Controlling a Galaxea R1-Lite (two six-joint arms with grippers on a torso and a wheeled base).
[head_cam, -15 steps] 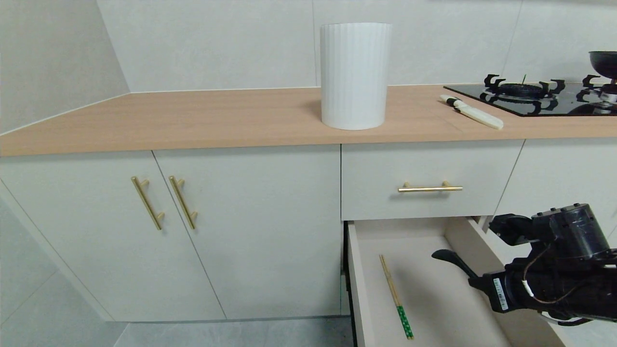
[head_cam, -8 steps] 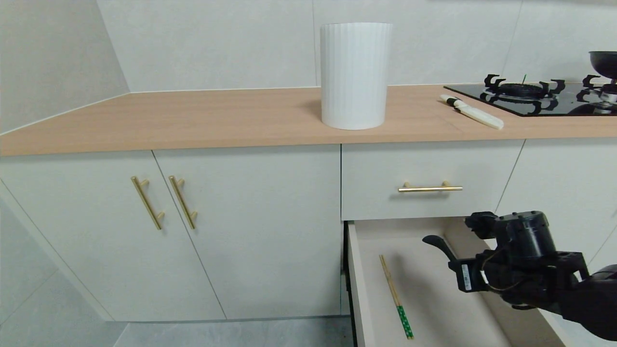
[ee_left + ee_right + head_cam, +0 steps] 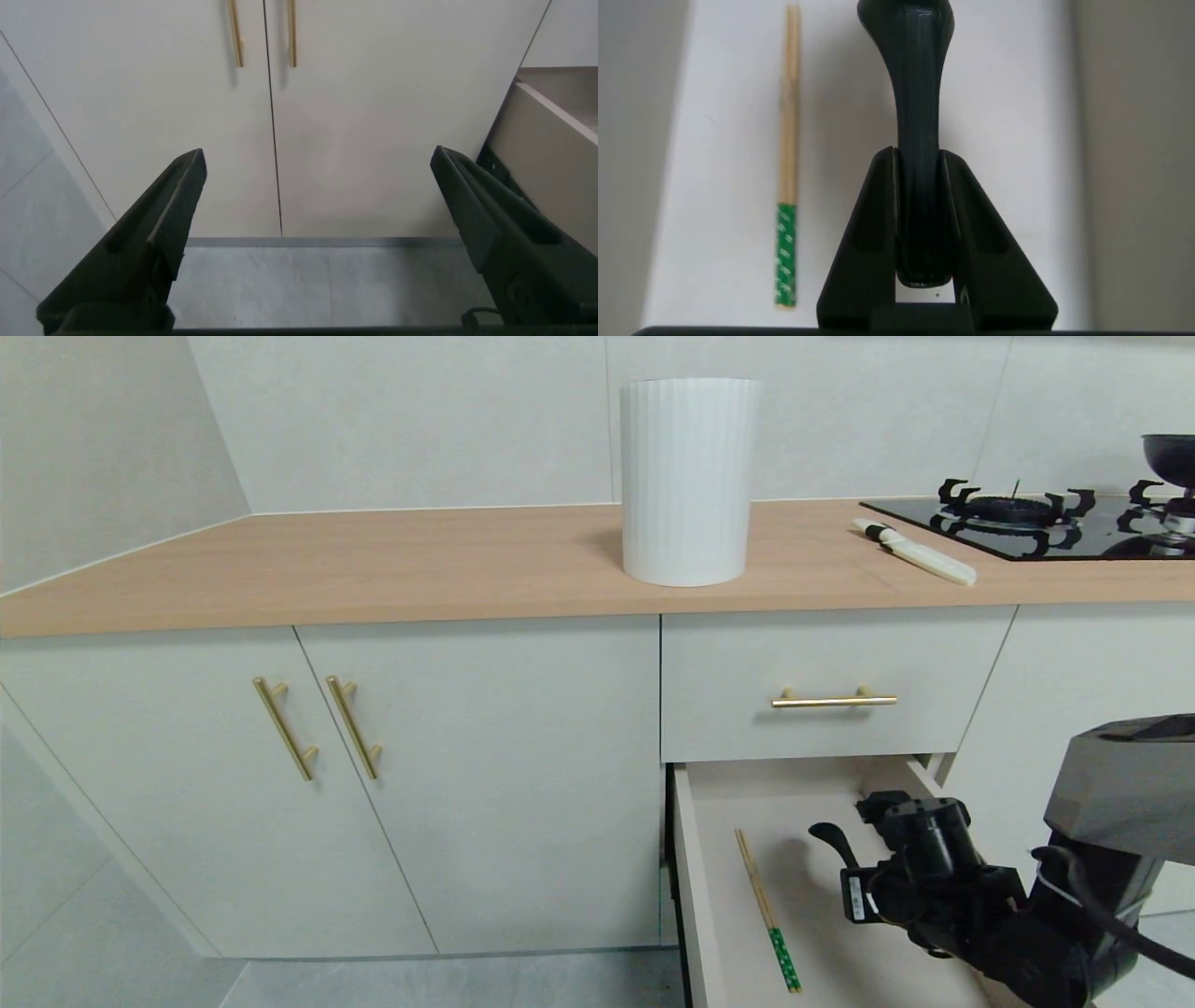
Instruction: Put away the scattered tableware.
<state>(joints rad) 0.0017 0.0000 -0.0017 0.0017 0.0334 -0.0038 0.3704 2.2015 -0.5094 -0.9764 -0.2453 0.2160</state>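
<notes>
Inside the open drawer (image 3: 695, 859): a black spoon (image 3: 826, 837) (image 3: 915, 140) is held above the pale floor, toward the right side, with its broader end pointed to the far end of the drawer.
Right gripper (image 3: 851, 873) (image 3: 918, 168): it is clamped on the spoon's shaft, a finger pressed against each side, and is placed over the near right part of the drawer.
Chopsticks (image 3: 766, 910) (image 3: 788, 159): a pair is laid flat on the drawer floor, left of the spoon and apart from it, with the green patterned ends toward the near side.
Writing: a white sticker is seen on the right gripper's body; its print is too small to be read.
Left gripper (image 3: 318, 177): its fingers are spread wide apart, and it is held low before the cupboard doors (image 3: 374, 112) left of the drawer, over a grey floor.
Upper drawer (image 3: 831, 663): it is shut, with a gold bar handle (image 3: 833, 701), directly above the open one.
Countertop (image 3: 373, 565): a white ribbed container (image 3: 687, 481) is stood upright; a knife (image 3: 913, 553) is laid to its right, near a black hob (image 3: 1027, 523).
</notes>
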